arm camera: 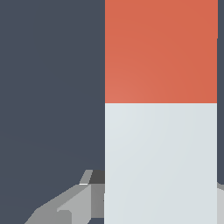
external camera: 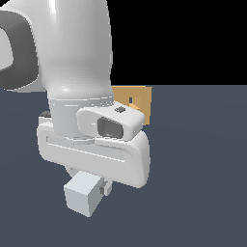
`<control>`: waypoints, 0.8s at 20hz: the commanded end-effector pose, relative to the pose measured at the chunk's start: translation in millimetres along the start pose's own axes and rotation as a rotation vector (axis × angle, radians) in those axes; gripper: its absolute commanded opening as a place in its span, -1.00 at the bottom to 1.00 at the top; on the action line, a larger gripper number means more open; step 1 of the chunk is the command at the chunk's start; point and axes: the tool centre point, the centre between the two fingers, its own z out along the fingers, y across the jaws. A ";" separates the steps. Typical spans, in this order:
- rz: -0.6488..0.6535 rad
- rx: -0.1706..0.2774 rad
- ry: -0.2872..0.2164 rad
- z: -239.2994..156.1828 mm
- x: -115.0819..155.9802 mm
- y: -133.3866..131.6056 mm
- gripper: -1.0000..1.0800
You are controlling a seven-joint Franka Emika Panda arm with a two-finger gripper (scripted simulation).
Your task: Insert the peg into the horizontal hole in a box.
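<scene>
We see our hand (external camera: pixel 91 185) gripping the peg (external camera: pixel 83 194), pale end toward the exterior camera. The tan box (external camera: pixel 140 99) stands behind the arm, its hole (external camera: pixel 131 101) partly visible.

A pale peg (arm camera: pixel 160 162) with a red-orange end fills the frame, a grey claw finger (arm camera: pixel 72 205) beside it.

The arm (external camera: pixel 72 72) screens most of the box (external camera: pixel 140 99); dark floor (external camera: pixel 202 169) lies open.
</scene>
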 end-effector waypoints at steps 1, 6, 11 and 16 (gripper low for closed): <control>0.000 0.001 0.000 0.5 0.1 -0.2 -1.00; 0.000 0.000 0.000 -0.2 0.1 0.2 -1.00; -0.026 0.000 0.000 -4.6 13.0 5.3 -1.00; -0.088 -0.001 -0.001 -15.1 43.8 16.0 -1.00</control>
